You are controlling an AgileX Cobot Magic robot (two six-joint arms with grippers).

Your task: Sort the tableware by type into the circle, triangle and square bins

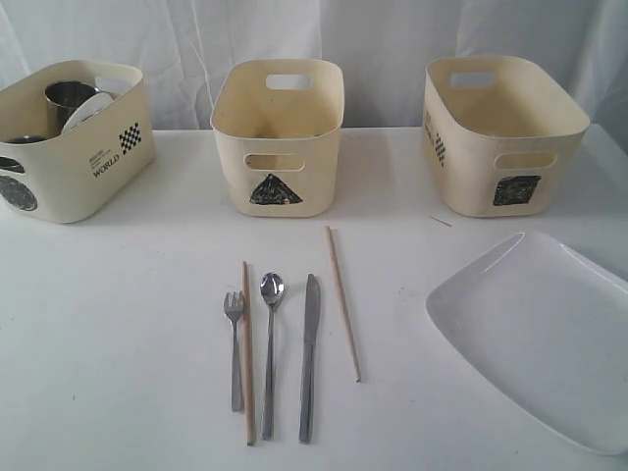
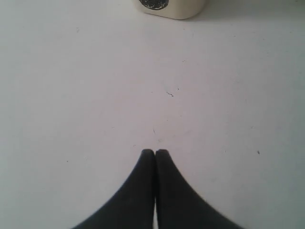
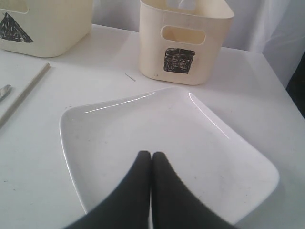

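Right now the left pincer [image 2: 155, 151] has its two black fingers pressed together, with nothing between them. Only the bare white table [image 2: 71, 95] lies under its tips and just ahead of them. Far ahead of it stands the cream plastic bin with the round black mark [image 2: 171, 6]. Inside that bin sit shiny steel mugs [image 1: 67, 96] and a white round bowl [image 1: 95, 106] that leans on its side.

The right pincer [image 3: 151, 153] is closed too, and it holds nothing. Its tips are over the big white plate with rounded corners [image 3: 190, 138]. They do not touch it. Past the plate, ahead of this pincer, stands the cream bin with the square black mark [image 3: 183, 43]. The cream bin with the triangle black mark [image 3: 43, 24] is farther off, toward the left pincer's side.

Between the two pincers, five things lie in a row on the table, well apart from both. They are a small steel fork [image 1: 235, 343], a thin wooden chopstick [image 1: 247, 353], a steel spoon [image 1: 270, 339], a steel knife [image 1: 309, 358] and a second wooden chopstick [image 1: 343, 304]. The fork lies just beside the first chopstick.
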